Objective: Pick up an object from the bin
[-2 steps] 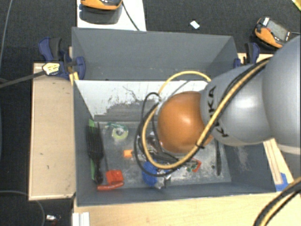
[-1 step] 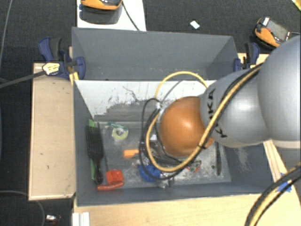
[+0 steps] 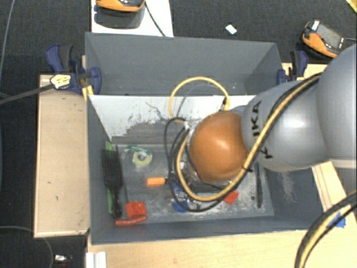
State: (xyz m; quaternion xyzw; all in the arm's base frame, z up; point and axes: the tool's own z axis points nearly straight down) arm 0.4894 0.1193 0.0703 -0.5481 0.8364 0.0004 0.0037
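Observation:
My gripper (image 3: 191, 182) is low in the middle of the bin, mostly hidden beneath the orange dome on the wrist. A small orange cylinder (image 3: 155, 181) lies just left of it on the bin floor. A blue piece (image 3: 179, 206) sits directly in front of it, partly under the cables. A red piece (image 3: 231, 196) shows at the dome's lower right edge. What lies directly under the gripper is hidden.
A black brush (image 3: 112, 180) lies along the left wall, with a red tool (image 3: 133, 212) at its near end. A pale greenish roll (image 3: 141, 158) rests left of centre. A dark thin rod (image 3: 258, 190) lies by the right wall. The arm covers the bin's right side.

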